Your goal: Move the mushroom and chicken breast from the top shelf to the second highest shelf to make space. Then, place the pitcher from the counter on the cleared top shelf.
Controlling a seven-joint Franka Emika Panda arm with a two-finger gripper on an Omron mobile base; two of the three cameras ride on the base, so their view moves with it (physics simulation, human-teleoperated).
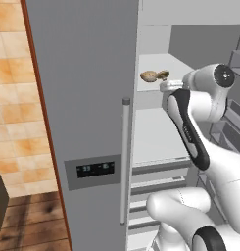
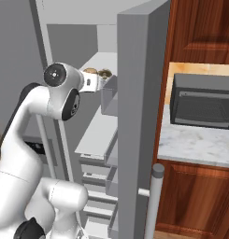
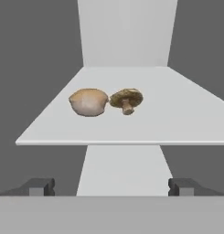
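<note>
Mushroom [image 3: 126, 99] and chicken [image 3: 88, 102] lie side by side, just touching, on the top shelf [image 3: 186, 119], straight ahead of and a little above the wide-open, empty gripper [image 3: 111, 186], with the mushroom nearer its centreline and the chicken off to its left.

Colours, fridge interior
Tan-beige chicken breast [image 3: 88, 102]; brown mushroom [image 3: 126, 99]; white top shelf [image 3: 177, 123]; grey-veined marble tabletop [image 2: 200, 142].
</note>
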